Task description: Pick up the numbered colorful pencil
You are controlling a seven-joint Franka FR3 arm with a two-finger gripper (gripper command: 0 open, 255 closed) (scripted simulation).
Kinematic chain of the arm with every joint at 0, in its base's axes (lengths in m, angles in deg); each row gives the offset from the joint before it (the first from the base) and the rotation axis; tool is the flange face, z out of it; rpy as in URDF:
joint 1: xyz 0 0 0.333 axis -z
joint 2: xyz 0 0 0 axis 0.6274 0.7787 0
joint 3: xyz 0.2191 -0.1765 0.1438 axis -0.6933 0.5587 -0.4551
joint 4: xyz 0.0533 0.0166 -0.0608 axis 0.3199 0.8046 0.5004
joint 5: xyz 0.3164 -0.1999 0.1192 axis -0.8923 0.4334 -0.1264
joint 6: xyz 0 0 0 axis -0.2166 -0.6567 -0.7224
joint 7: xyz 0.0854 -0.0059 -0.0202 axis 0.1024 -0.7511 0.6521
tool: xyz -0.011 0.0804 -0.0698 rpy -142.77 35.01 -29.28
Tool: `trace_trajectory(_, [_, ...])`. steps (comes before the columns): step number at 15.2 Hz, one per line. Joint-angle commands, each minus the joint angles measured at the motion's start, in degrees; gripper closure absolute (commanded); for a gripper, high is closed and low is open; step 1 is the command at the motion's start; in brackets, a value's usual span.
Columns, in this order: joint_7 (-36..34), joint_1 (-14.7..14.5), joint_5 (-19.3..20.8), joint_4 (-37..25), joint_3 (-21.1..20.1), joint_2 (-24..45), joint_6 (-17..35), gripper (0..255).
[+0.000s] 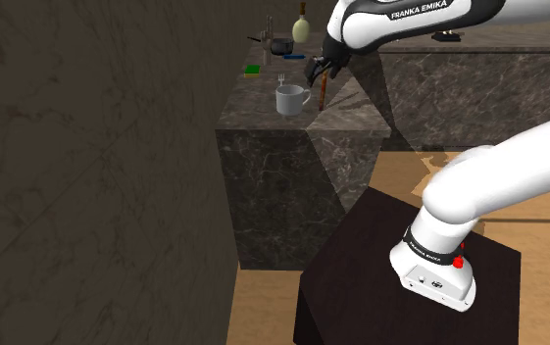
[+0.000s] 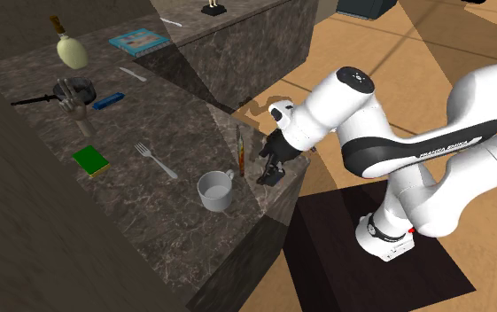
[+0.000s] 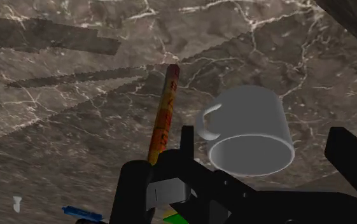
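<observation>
Your jaws stand apart, clasping nothing. You see the gripper [image 2: 270, 170] hovering near the mug [image 2: 216, 191]. The pencil [image 2: 239, 151] stands upright on the counter [image 2: 149, 204] just beside the mug, between the mug and the gripper.

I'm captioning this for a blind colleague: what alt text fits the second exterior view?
The black end effector of a white robot arm hovers beside a slim orange pencil near the edge of a dark marble counter. A white mug stands nearby; a silver fork and green sponge lie farther along.
</observation>
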Motion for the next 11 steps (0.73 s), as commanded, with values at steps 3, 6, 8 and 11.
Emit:
trace_trajectory(3, [-4.9, 4.4, 3.7, -1.1, -0.7, 3.0, 8.9, 0])
trace_trajectory(6, [-9.0, 8.3, 6.9, -2.2, -1.4, 5.3, 15.1, 0])
trace_trajectory(8, [-12.0, 11.2, 9.2, -3.1, -2.1, 6.7, 19.1, 0])
trace_trajectory(11, [-14.0, 12.9, 10.7, -2.2, -2.7, 7.6, 22.2, 0])
